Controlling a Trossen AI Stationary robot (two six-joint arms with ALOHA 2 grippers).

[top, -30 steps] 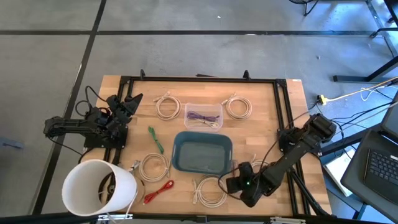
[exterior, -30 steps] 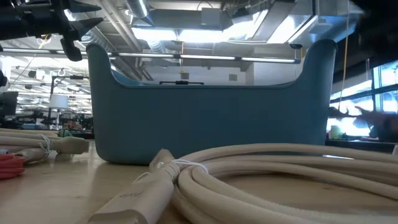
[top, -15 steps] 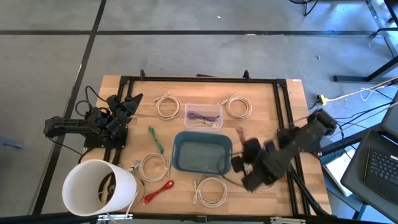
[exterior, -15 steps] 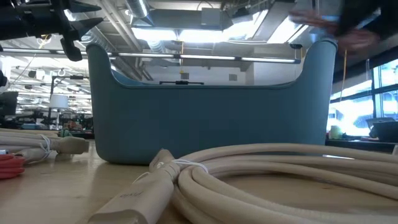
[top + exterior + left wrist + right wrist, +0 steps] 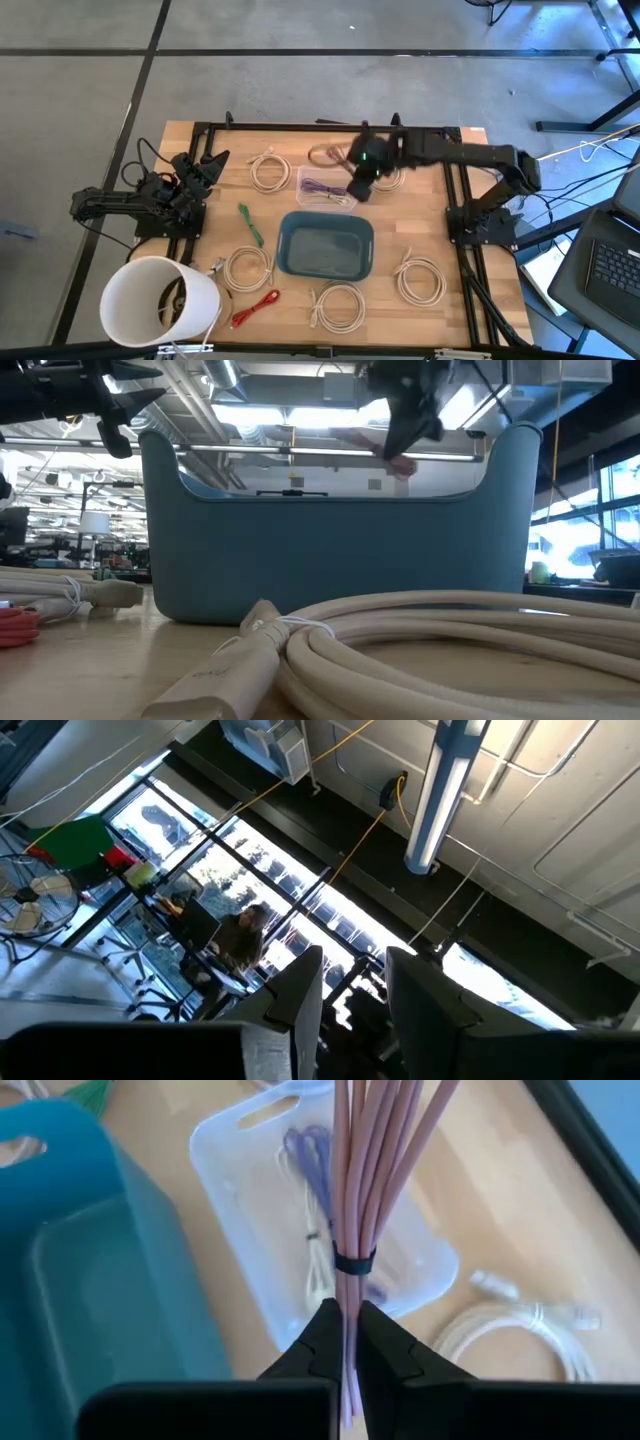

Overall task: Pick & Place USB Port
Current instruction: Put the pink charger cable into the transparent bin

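Your right gripper (image 5: 350, 1342) is clenched on the pink cable bundle (image 5: 368, 1190), held in the air over the clear tray (image 5: 327, 187) behind the blue bin (image 5: 325, 246). The bundle's long axis runs across the fingertips. Your left gripper (image 5: 207, 168) waits at the table's left edge, 2 fingers parted, holding nothing.

Two dark jointed arms, black cables at their bases, green light on the right gripper (image 5: 360, 185).

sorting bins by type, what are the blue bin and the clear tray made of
Blue bin: looks like matte opaque moulded plastic, with rounded corners and an even colour. Clear tray: thin glossy see-through plastic; the wooden table shows through it.
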